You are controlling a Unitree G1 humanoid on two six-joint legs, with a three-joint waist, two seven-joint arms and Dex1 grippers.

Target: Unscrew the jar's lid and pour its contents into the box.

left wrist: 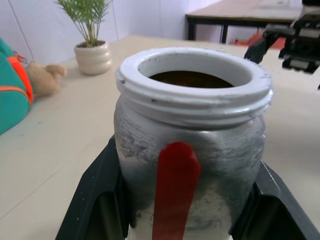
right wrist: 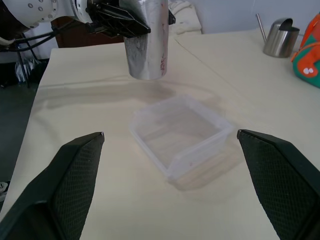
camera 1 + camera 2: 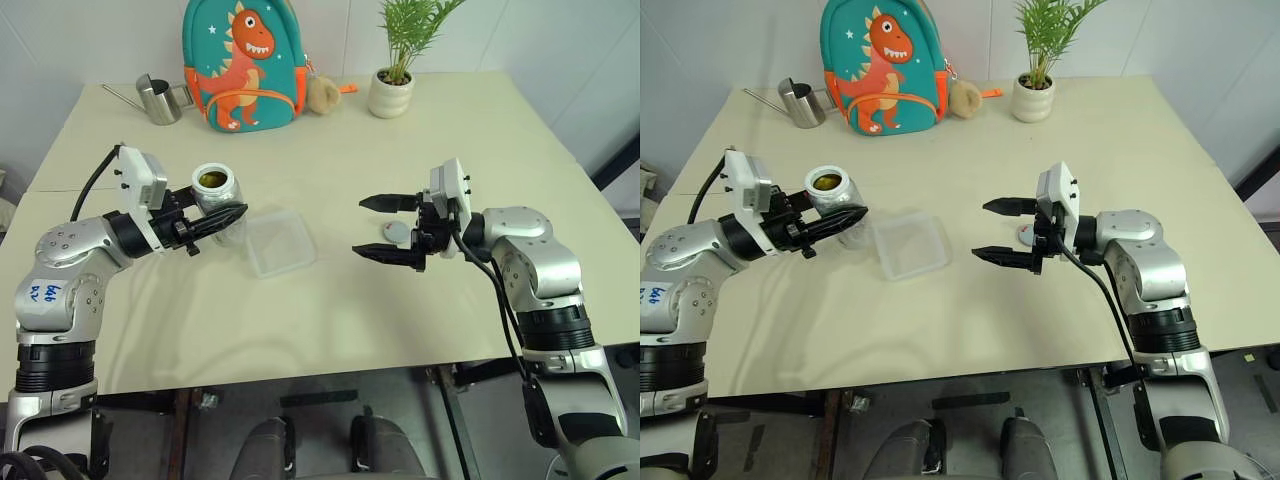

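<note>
One jar (image 3: 214, 189), one lid (image 3: 396, 233), one box (image 3: 280, 241) (clear), one backpack (image 3: 243, 62), one plant (image 3: 396, 60).

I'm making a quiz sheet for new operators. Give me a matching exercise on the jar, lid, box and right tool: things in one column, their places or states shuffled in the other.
1. jar
2. lid
3. box
4. right tool

A. lying on the table by the right tool
B. open, holding nothing
C. uncapped, gripped in the left tool
D. on the table between the arms

Pairs: 1-C, 2-A, 3-D, 4-B
</note>
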